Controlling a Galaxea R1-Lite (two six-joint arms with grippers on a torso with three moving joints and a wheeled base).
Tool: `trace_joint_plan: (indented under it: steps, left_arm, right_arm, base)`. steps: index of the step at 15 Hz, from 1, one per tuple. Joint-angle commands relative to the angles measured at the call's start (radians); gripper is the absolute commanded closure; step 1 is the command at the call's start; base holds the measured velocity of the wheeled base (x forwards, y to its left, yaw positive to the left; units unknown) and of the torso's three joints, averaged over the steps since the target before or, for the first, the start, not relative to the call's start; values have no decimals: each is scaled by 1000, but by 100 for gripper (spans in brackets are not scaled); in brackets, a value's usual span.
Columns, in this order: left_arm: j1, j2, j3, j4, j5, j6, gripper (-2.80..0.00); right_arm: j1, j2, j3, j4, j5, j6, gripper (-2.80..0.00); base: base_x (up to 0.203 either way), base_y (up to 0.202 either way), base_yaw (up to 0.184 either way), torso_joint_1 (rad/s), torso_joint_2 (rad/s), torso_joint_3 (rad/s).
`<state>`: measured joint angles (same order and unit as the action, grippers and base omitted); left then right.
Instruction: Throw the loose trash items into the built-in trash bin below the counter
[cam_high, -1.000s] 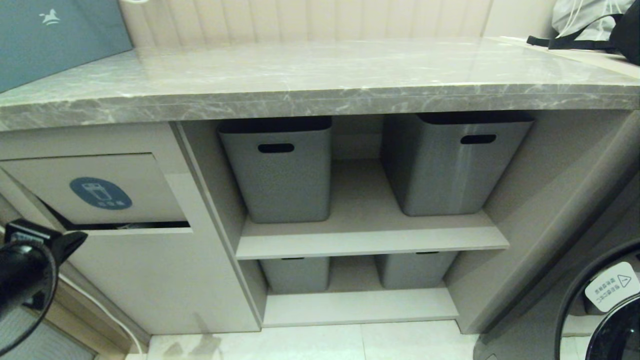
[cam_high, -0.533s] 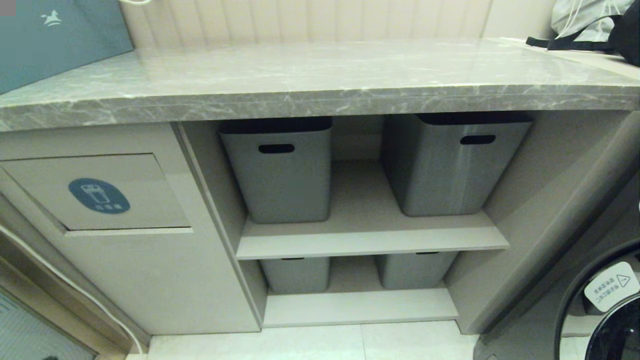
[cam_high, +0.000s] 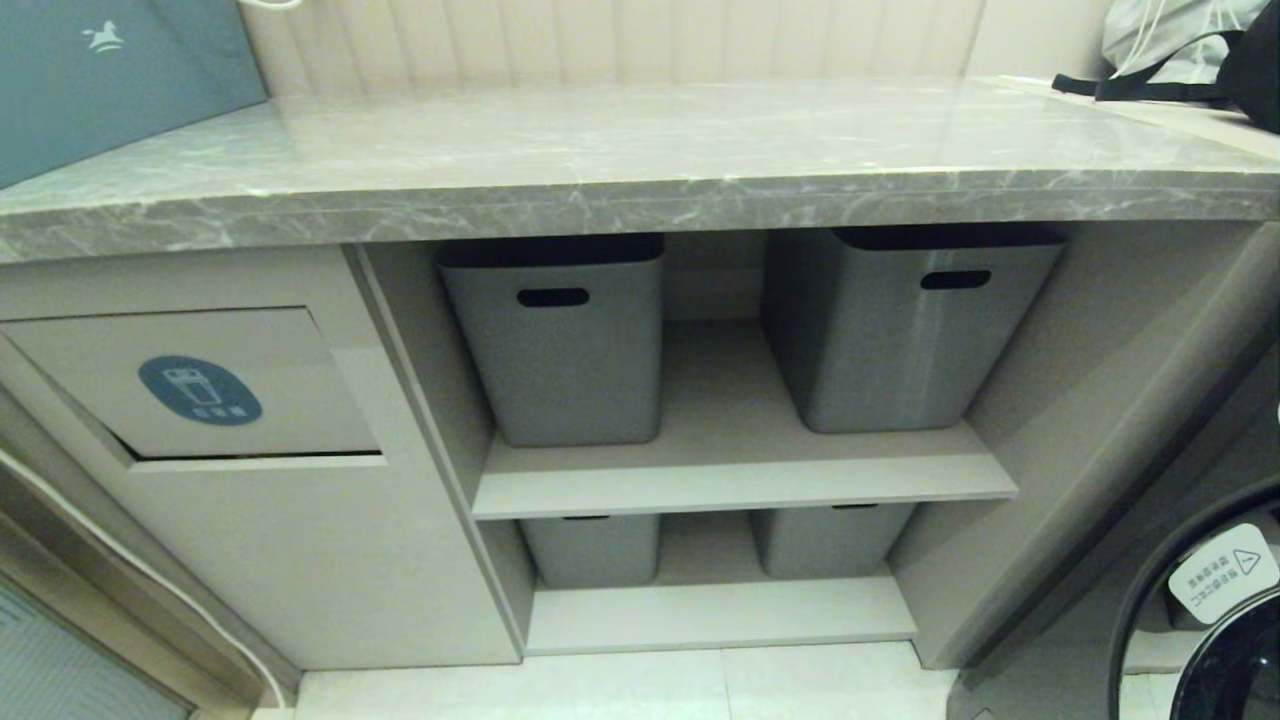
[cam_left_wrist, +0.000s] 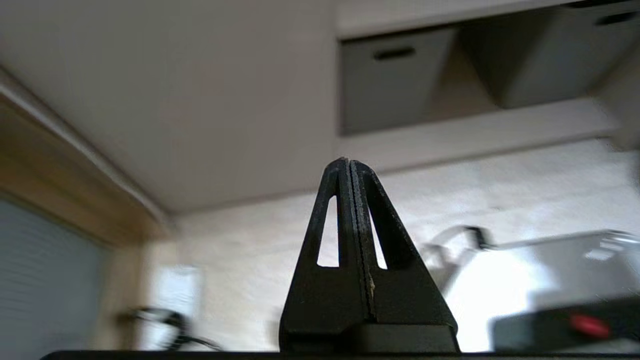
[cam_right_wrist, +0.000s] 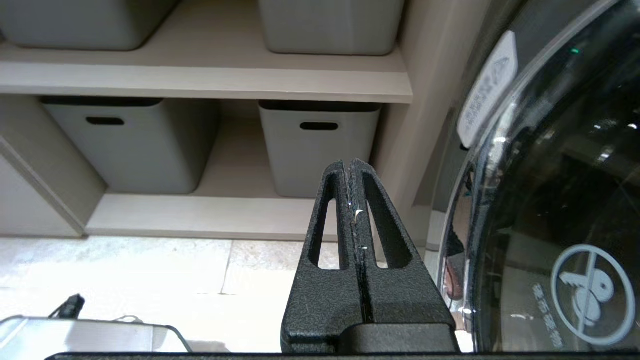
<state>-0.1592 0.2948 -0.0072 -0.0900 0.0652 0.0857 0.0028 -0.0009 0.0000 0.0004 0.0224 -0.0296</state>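
The built-in trash bin (cam_high: 230, 385) is a beige flap with a round blue sticker, high in the cabinet at the left under the counter (cam_high: 640, 170). The flap hangs almost flush, with a thin dark gap along its lower edge. No loose trash items show in any view. My left gripper (cam_left_wrist: 348, 162) is shut with nothing in it, low near the floor in front of the beige cabinet. My right gripper (cam_right_wrist: 348, 164) is shut and empty, parked low in front of the bottom shelf. Neither arm appears in the head view.
Grey plastic tubs (cam_high: 555, 335) (cam_high: 905, 325) stand on the beige shelves (cam_high: 740, 485), with more below (cam_right_wrist: 320, 145). A washing machine door (cam_high: 1215, 620) is at the right. A teal bag (cam_high: 110, 70) and a dark bag (cam_high: 1200, 50) sit on the counter.
My left arm has dropped out of the head view at the lower left. The bin flap, ajar a second ago, has swung back almost flush. The right arm has kept still.
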Motion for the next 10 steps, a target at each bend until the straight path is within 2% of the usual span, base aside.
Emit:
trace_joint_plan:
  steps: [1, 4, 5, 7, 10]
  left_arm:
    - [-13, -10, -2, -8, 87, 74, 0]
    - [4, -8, -70, 217, 105, 74, 0]
    - [19, 16, -76, 231, 105, 71, 0]
    - [100, 35, -77, 222, 103, 68, 0]
    - [173, -36, -77, 222, 100, 69, 0]
  right_arm:
    - [0, -1, 0, 1, -2, 2, 0]
    - [0, -1, 0, -2, -1, -4, 0]
    - [0, -1, 0, -2, 1, -14, 0]
    - [0, -1, 0, -2, 2, -23, 0]
    - [0, -1, 0, -2, 2, -23, 0]
  base:
    - [0, 0, 0, 0, 0, 0]
    - [0, 0, 0, 0, 0, 0]
    - [0, 0, 0, 0, 0, 0]
    - [0, 0, 0, 0, 0, 0]
    - [0, 0, 0, 0, 0, 0]
